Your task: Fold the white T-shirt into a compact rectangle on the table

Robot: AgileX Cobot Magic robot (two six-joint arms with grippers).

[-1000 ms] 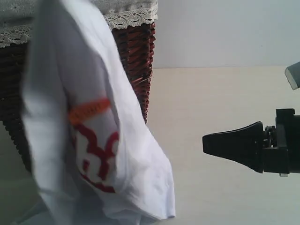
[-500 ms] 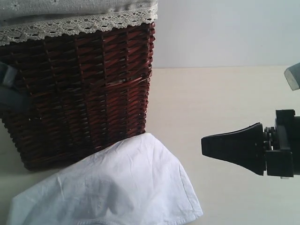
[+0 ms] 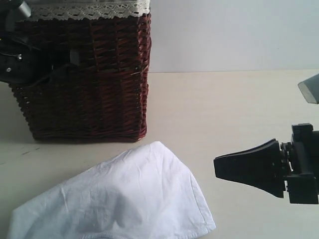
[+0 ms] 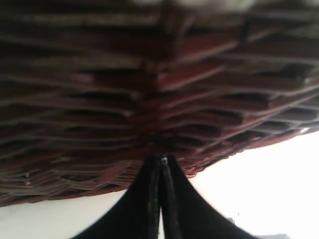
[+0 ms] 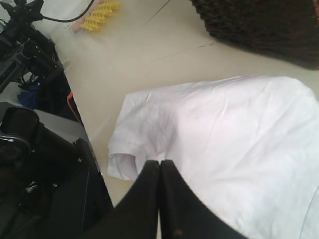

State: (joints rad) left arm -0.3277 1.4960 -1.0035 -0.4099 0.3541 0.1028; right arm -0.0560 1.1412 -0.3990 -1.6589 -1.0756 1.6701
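Observation:
The white T-shirt (image 3: 124, 194) lies crumpled on the table (image 3: 224, 109) at the front left, plain white side up; its red band is hidden. In the right wrist view the T-shirt (image 5: 239, 134) shows a stitched hem and a bunched sleeve. My right gripper (image 3: 217, 167) hovers to its right, shut and empty, its tips (image 5: 159, 163) just over the cloth's edge. My left gripper (image 4: 160, 160) is shut, tips close against the wicker basket (image 4: 149, 74). Dark parts of the left arm (image 3: 15, 55) show in front of the basket.
The lace-trimmed red-brown basket (image 3: 89, 84) stands at the back left, just behind the shirt. A pale wall (image 3: 234, 35) rises behind the table. In the right wrist view a yellow coil (image 5: 99, 12) sits on the table near its edge, and black equipment (image 5: 25, 40) sits past the edge.
A second ago the shirt hung in the air before the basket; it then dropped onto the table. Since then the basket has shifted back and left. The right gripper has barely moved.

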